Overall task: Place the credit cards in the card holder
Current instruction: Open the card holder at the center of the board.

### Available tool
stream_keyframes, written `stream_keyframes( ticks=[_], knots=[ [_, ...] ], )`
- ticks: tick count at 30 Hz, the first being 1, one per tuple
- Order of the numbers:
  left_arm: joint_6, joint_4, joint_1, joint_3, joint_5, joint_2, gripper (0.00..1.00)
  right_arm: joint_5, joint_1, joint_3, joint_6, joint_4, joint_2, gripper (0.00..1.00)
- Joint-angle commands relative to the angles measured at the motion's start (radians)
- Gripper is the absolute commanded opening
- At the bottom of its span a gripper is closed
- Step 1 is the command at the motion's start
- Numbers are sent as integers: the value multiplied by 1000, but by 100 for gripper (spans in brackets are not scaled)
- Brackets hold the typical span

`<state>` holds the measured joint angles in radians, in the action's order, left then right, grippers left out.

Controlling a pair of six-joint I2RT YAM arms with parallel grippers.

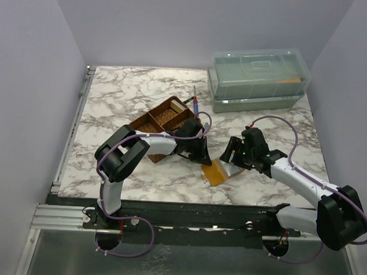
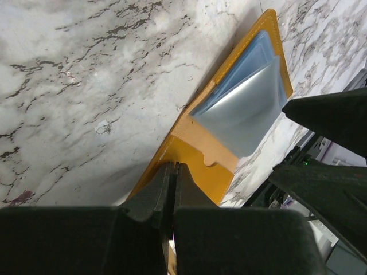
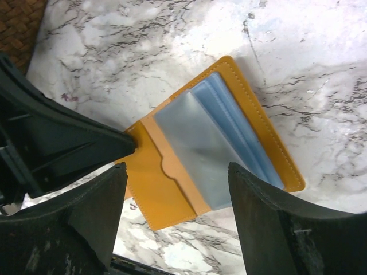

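While the left gripper (image 2: 174, 172), shut, is touching the edge of the open card holder (image 3: 166, 197) lying on the desk (image 3: 321, 69), the right gripper (image 3: 178, 172) is hovering over it, spread wide and empty, its descent risking a snagged sleeve (image 3: 195, 143) and dislodged credit cards (image 3: 243, 134).

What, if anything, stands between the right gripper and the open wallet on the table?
Nothing visible does. The right gripper hangs open directly over the wallet, with no object between them. The left gripper is shut on the wallet's edge, off to one side of that path.
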<state>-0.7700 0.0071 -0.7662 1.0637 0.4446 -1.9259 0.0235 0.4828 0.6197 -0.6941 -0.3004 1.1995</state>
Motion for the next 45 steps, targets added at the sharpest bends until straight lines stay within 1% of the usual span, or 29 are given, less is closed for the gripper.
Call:
stream_keyframes(
  ticks=[1, 13, 19, 23, 28, 31, 32, 37, 41, 45],
  knots=[
    [43, -62, -4, -16, -60, -18, 0, -55, -6, -13, 33, -29, 28, 75],
    [44, -62, -7, -18, -61, -17, 0, -69, -6, -5, 31, -20, 124, 79],
    [44, -62, -9, -15, -62, -16, 0, -31, -6, -19, 40, 11, 130, 79],
    [46, -62, -8, -13, -63, -12, 0, 132, -6, -58, 41, 95, 110, 79],
    [48, -67, -9, -11, -69, -12, 0, 325, -6, -129, -14, 226, 67, 78],
    [44, -67, -9, -14, -69, -9, 0, 417, -6, -176, -57, 319, 29, 78],
    [42, -66, -9, -14, -69, -7, 0, 439, -6, -187, -70, 351, 20, 78],
    [35, -67, -9, -13, -79, 11, 0, 495, -6, -204, -108, 382, -6, 76],
    [31, -66, -9, -11, -83, 24, 0, 548, -6, -225, -146, 431, -20, 72],
    [28, -73, -9, -7, -87, 35, 0, 598, -6, -257, -188, 514, -13, 69]
  ],
)
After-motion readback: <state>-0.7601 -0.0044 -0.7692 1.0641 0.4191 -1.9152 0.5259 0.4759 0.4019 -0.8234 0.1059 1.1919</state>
